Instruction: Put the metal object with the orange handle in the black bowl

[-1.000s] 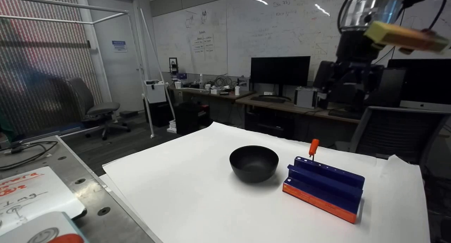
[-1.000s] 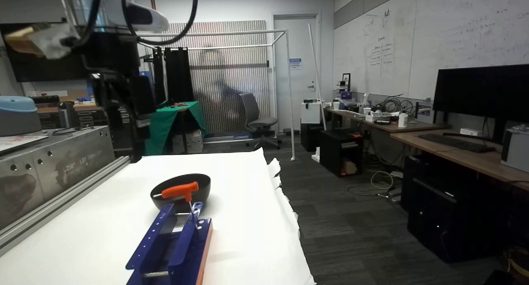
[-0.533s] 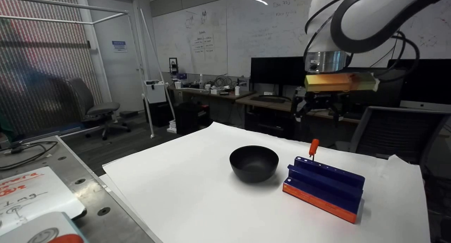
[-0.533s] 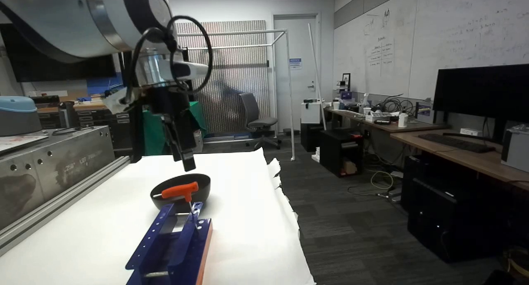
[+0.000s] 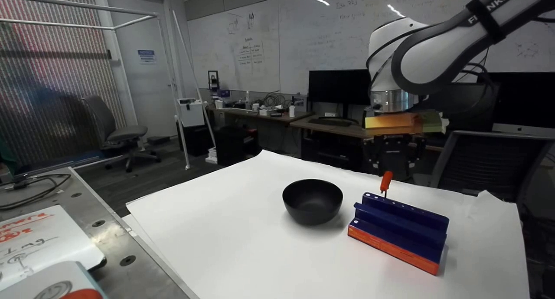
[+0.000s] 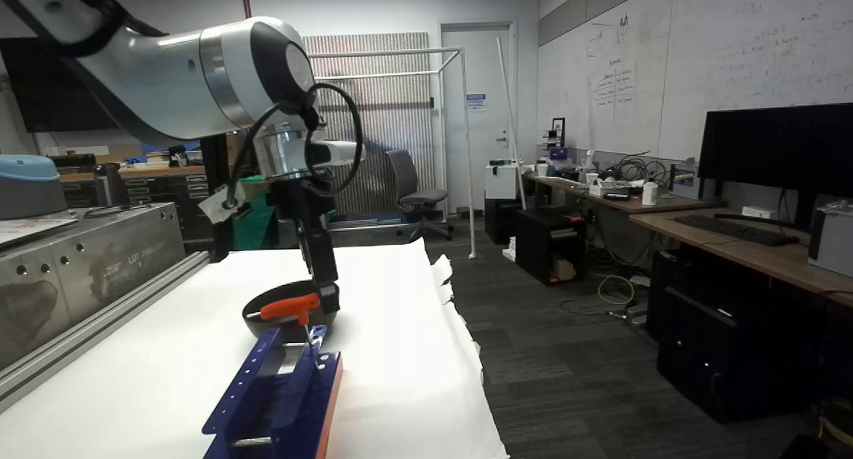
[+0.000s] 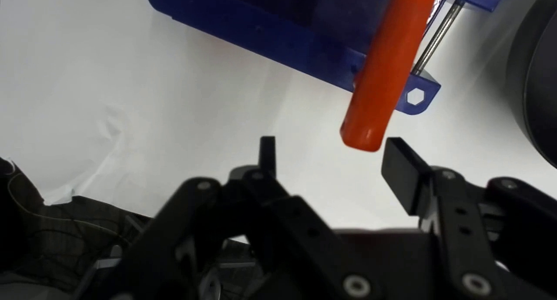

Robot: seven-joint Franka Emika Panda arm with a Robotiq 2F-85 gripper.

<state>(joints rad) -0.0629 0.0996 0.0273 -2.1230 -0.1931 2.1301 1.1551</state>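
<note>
The metal object with the orange handle [image 5: 385, 182] stands upright in a hole at one end of the blue rack [image 5: 399, 229], its handle on top; it also shows in an exterior view [image 6: 292, 307]. In the wrist view its handle [image 7: 383, 73] ends just ahead of the finger gap, nearer the right finger. My gripper [image 7: 330, 158] is open and empty. In both exterior views the gripper [image 5: 393, 164] hangs close by the handle, behind it in an exterior view [image 6: 328, 300]. The black bowl [image 5: 312, 203] stands empty beside the rack; part of it shows in the wrist view [image 7: 541, 82].
The rack has an orange base and lies between the handle and the near table side. White paper covers the table [image 5: 243, 247]. A metal bench [image 5: 108, 229] borders it. An office chair [image 5: 490, 169] and desks with monitors stand beyond the paper's edge.
My arm has swung in and come down, bringing the gripper close to the orange handle. The metal object, the rack and the bowl have not moved.
</note>
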